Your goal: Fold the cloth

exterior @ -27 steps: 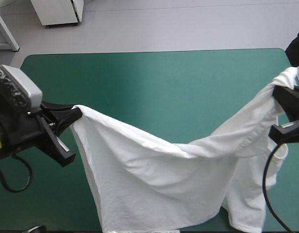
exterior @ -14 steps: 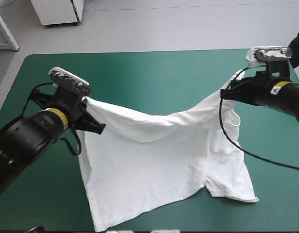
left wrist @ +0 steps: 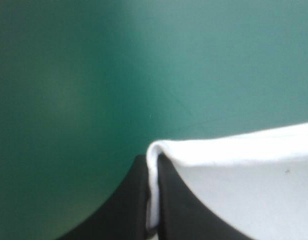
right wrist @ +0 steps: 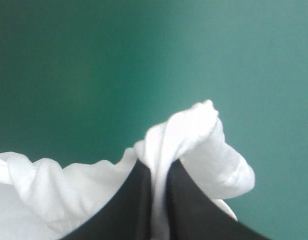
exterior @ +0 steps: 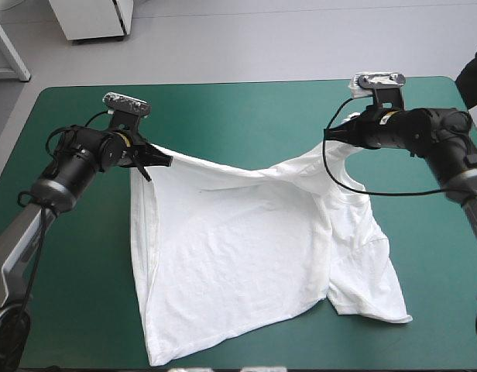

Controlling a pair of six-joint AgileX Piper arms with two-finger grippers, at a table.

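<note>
The white T-shirt (exterior: pixel 238 248) lies mostly spread on the teal-green cover, its far edge held up between the two arms. My left gripper (exterior: pixel 167 161) is shut on the T-shirt's far left corner; in the left wrist view a thin fold of the T-shirt (left wrist: pixel 234 175) runs between the black fingers (left wrist: pixel 126 200). My right gripper (exterior: pixel 341 132) is shut on the T-shirt at its far right corner, where a bunched lump of the T-shirt (right wrist: pixel 194 135) rises between its fingers (right wrist: pixel 186 200). A sleeve (exterior: pixel 370 287) lies flat near the front right.
Bare teal-green cover (exterior: pixel 246 116) stretches beyond the shirt toward the table's far edge. A black cable (exterior: pixel 362 190) from the right wrist hangs over the shirt's right side. The shirt's hem (exterior: pixel 157 358) reaches the table's front edge.
Both grippers have carried the shirt's held edge away from the front toward the far side and lowered it. The hanging cloth has settled flat on the cover.
</note>
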